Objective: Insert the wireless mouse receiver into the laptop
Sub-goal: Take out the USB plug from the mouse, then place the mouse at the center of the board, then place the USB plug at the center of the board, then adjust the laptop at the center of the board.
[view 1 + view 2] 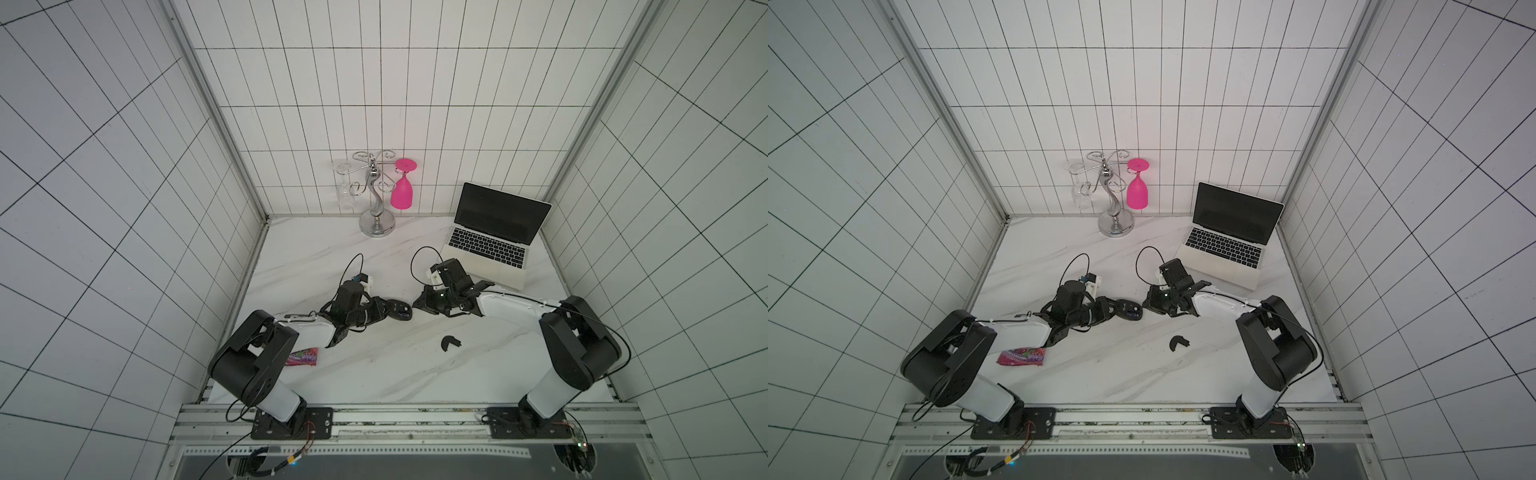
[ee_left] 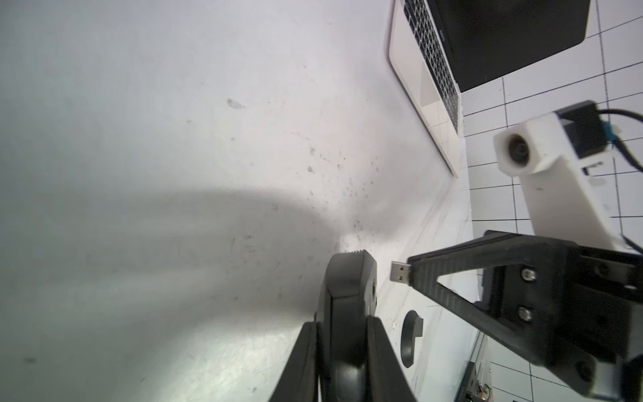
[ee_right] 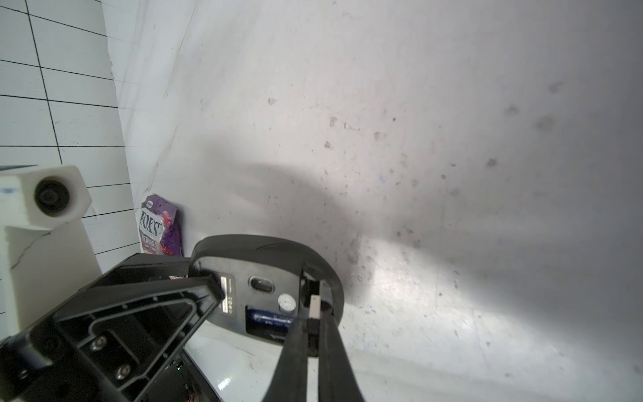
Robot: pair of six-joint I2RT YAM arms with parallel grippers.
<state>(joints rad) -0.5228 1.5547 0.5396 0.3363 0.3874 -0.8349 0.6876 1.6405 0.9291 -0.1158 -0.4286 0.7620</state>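
We observe the right gripper [image 3: 315,325] clenched on the single wireless mouse receiver [image 2: 401,273], just beside the single mouse [image 3: 264,257], which the left gripper [image 2: 342,327] grasps. One laptop [image 1: 486,245] stands open, apart from both. One cover piece [image 1: 449,343] lies nearby.

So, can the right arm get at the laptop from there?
Probably yes: the right claw, shut on the receiver, hangs near the laptop, only bare table between. The mouse in the left claw lies away from that path.
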